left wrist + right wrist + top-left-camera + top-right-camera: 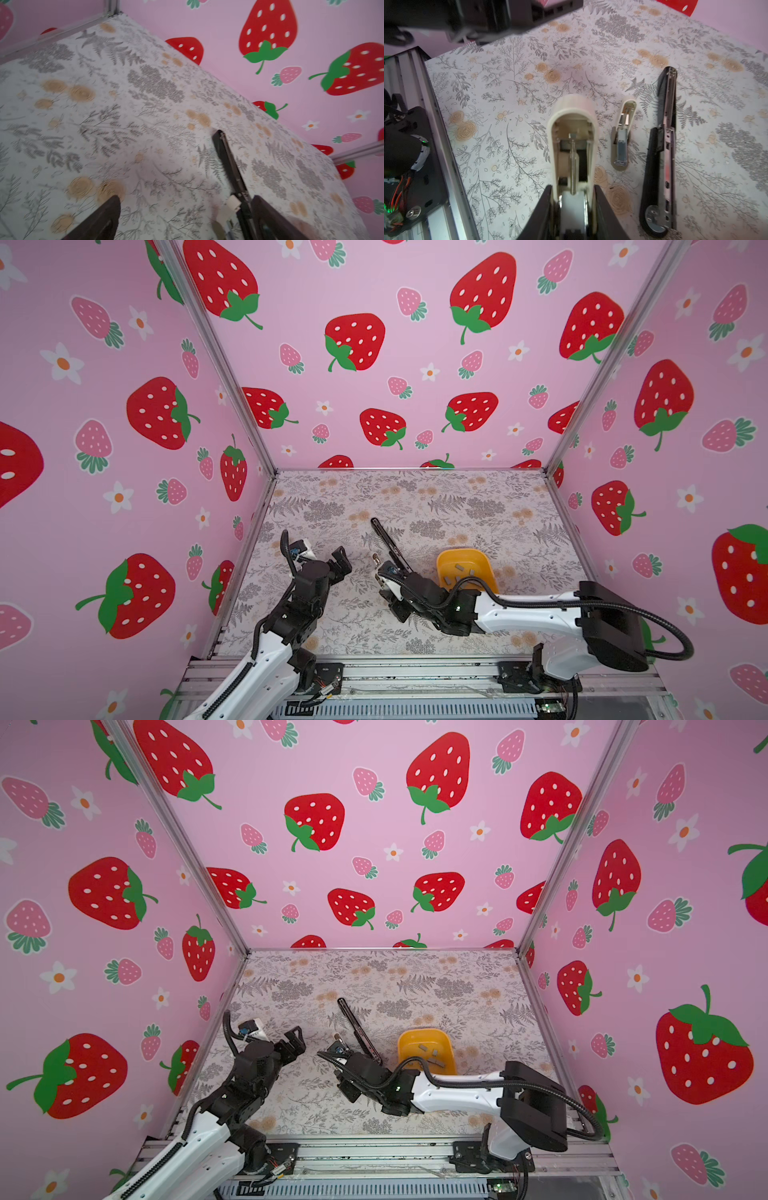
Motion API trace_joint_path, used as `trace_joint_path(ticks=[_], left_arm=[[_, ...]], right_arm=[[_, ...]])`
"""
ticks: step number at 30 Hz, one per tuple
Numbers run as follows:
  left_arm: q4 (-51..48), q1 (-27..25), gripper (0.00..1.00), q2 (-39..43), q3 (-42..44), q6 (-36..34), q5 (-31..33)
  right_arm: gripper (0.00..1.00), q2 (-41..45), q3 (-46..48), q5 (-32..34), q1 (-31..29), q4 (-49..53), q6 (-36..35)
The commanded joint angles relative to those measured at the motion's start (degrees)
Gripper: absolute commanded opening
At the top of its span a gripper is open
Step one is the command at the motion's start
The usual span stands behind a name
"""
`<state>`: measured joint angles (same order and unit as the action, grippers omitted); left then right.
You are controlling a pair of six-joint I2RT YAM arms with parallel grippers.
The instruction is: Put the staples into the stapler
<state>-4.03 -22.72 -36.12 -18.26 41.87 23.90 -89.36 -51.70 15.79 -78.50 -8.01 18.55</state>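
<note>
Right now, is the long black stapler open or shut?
Open. The black stapler lies spread out on the table, its metal channel exposed; whether it is loaded, cannot tell.

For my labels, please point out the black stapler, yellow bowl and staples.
black stapler (652, 166): right wrist view, black base.
yellow bowl (463, 553): a top view, far rim.
staples (423, 1047): a top view, strip in bowl.

— What encloses the space?
— Pink walls (395, 290) printed with red and pale strawberries and white flowers, filling the top and both sides in both top views.
— The corners?
— Silver metal posts (218, 352) slant down to the far corners.
— Underfoot?
— A pale table surface (436, 497), grey ferns and tan blossoms, lower centre; a grooved aluminium rail (415, 672) along the bottom edge. Soft, even light.
</note>
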Motion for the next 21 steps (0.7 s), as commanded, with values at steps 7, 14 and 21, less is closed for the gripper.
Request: trace_joint_path(ticks=[7, 14, 21], left_arm=[[9.6, 9.1, 0.99, -5.1, 2.0, 5.1, 1.7], [16.6, 10.0, 0.99, -4.0, 3.5, -2.8, -7.7], [18.5, 10.1, 0.99, -6.0, 4.4, -2.0, -7.9]], right_arm=[[0.08, -10.6, -6.8, 0.3, -0.1, 2.5, 4.6], [0.07, -15.8, -9.3, -1.5, 2.8, 2.3, 6.1], [0.07, -18.9, -10.1, -2.1, 4.1, -1.1, 6.1]])
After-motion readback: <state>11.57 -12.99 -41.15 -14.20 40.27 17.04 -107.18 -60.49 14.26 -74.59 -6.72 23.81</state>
